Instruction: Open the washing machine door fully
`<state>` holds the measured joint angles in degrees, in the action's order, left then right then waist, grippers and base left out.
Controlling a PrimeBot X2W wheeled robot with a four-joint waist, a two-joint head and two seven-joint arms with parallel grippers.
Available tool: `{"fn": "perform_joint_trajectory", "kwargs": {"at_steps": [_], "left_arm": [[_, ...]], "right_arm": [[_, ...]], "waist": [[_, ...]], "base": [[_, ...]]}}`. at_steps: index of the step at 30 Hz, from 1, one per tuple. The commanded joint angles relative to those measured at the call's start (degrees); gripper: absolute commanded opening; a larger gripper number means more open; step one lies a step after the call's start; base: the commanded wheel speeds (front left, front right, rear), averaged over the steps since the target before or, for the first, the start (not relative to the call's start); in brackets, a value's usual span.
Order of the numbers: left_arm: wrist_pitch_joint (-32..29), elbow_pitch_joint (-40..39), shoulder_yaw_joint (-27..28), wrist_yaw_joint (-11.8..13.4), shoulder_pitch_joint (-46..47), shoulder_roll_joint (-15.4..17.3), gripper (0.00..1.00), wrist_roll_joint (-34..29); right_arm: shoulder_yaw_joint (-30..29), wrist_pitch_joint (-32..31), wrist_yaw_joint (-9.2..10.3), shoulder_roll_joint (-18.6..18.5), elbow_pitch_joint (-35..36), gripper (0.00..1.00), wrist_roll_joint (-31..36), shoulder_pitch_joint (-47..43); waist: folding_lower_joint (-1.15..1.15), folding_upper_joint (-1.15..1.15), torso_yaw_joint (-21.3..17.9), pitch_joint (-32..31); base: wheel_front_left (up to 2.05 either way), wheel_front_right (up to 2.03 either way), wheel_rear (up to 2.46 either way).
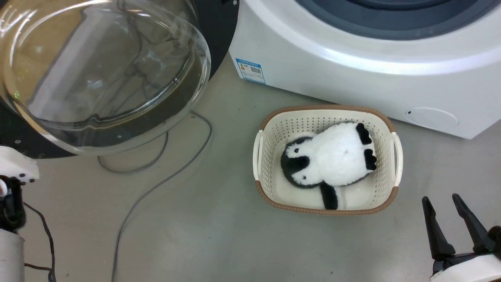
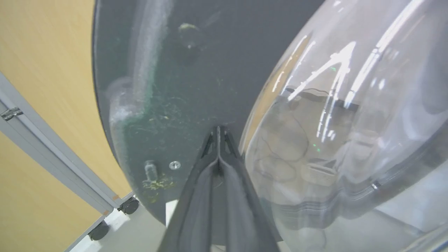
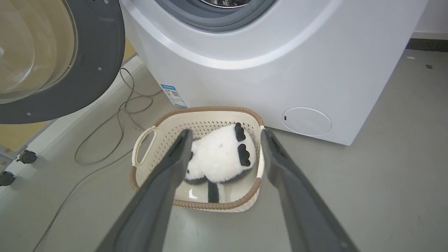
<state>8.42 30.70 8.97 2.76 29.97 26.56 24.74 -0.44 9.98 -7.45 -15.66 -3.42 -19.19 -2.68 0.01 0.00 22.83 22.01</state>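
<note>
The washing machine door (image 1: pixel 101 66) stands swung open at the upper left of the head view, its clear glass bowl bulging toward me inside a dark grey frame (image 3: pixel 94 70). The white washing machine (image 1: pixel 352 66) fills the upper right, its grey gasket at the top edge. In the left wrist view my left gripper (image 2: pixel 217 130) is shut, holding nothing, with its tips against the door's dark inner frame (image 2: pixel 182 70) just beside the glass bowl (image 2: pixel 350 122). My right gripper (image 1: pixel 440 199) is open at the lower right, hanging over the floor near the basket.
A cream basket (image 1: pixel 328 111) holding a black and white plush toy (image 1: pixel 332 156) sits on the floor before the machine. Grey cables (image 1: pixel 156 184) trail across the floor under the door. Behind the door is a wooden panel (image 2: pixel 42 70) on castors (image 2: pixel 129 205).
</note>
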Motion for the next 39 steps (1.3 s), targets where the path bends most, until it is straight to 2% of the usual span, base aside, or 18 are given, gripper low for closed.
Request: {"fn": "perform_joint_trajectory", "kwargs": {"at_steps": [1,9,19,27,39], "left_arm": [[1.09,0.11,-0.66,-0.45,0.62,-0.19,0.0,-0.32],[2.59,-6.7,-5.79,-1.32,-3.08,-2.86,0.0,-3.09],[-1.23,-20.94,-12.5,-1.73,-11.63,-6.76,0.0,-4.57],[-2.67,-26.97,-16.77,-0.54,-18.58,-9.86,0.0,-5.43],[-0.19,-30.67,-21.1,2.12,-28.88,-13.57,0.0,-6.81]], "right_arm": [[-0.03,0.72,-0.03,0.29,-0.31,1.0,-0.18,1.01],[0.36,3.45,-0.03,1.65,-1.22,1.0,-0.58,1.04],[-1.66,4.97,-0.03,4.18,1.68,1.0,0.59,1.17],[-2.4,5.0,-0.03,6.31,5.11,1.0,3.0,-0.39],[0.07,5.01,-0.03,7.73,7.2,1.0,4.88,-3.35]], "waist": [[-0.01,0.0,0.06,-1.22],[-0.01,0.0,-0.76,-8.06],[-0.01,0.0,-5.19,-15.23],[-0.01,0.0,-10.15,-18.56],[-0.01,0.0,-16.67,-20.59]], "base": [[0.0,0.0,0.0],[0.0,0.0,0.0],[0.0,0.0,0.0],[0.0,0.0,0.0],[0.0,0.0,0.0]]}}
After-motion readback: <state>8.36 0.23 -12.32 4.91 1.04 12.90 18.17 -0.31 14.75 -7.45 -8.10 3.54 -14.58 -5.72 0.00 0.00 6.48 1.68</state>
